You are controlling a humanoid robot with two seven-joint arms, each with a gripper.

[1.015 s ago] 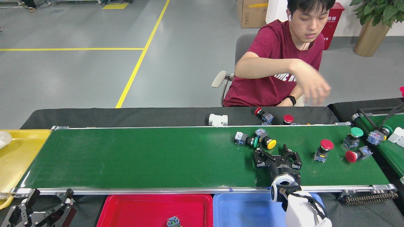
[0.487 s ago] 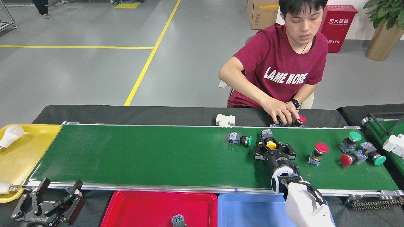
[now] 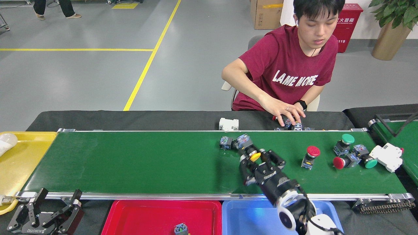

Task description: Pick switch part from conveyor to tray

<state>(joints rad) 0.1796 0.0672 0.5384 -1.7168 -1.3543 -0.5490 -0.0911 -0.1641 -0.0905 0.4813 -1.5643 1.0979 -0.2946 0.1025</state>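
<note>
Yellow-capped switch part (image 3: 252,153) above the conveyor (image 3: 137,163) sits pinched between the right gripper's (image 3: 258,160) fingers; left gripper (image 3: 54,204) fingers spread off the belt's near rail.

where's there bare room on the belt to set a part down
The conveyor is bare from the yellow tray to the switch just left of the right gripper. Crowded: beyond the gripper, the red-capped switch and the switch cluster.

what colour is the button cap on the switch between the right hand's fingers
Yellow, clearest in the head view.
</note>
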